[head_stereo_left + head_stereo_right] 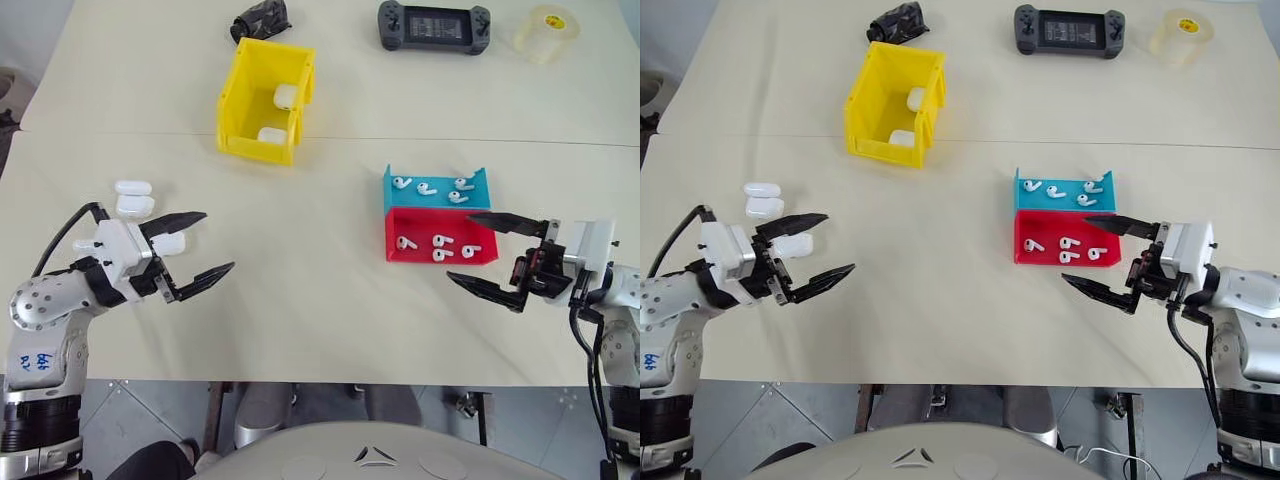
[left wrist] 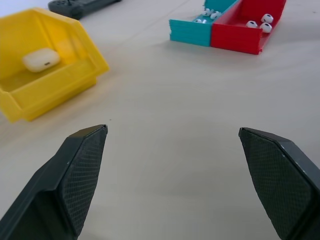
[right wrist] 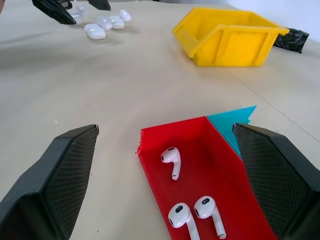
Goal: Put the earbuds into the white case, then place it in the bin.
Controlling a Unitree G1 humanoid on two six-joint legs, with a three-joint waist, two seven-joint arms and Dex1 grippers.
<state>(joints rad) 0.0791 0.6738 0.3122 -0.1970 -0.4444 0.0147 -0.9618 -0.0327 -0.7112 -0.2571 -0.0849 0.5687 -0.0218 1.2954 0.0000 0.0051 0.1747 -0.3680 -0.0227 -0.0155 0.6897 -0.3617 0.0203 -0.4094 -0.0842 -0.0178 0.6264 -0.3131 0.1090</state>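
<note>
Both of my grippers hover wide open and empty over the table (image 1: 320, 310): my left gripper (image 1: 193, 250) just beside a cluster of white cases (image 1: 133, 198), my right gripper (image 1: 490, 255) close to the red tray (image 1: 440, 255). Earbuds (image 1: 437, 245) lie in the red tray and in the blue tray (image 1: 436, 190) touching it behind. Farther back stands the yellow bin (image 1: 264, 98), two white cases inside it
</note>
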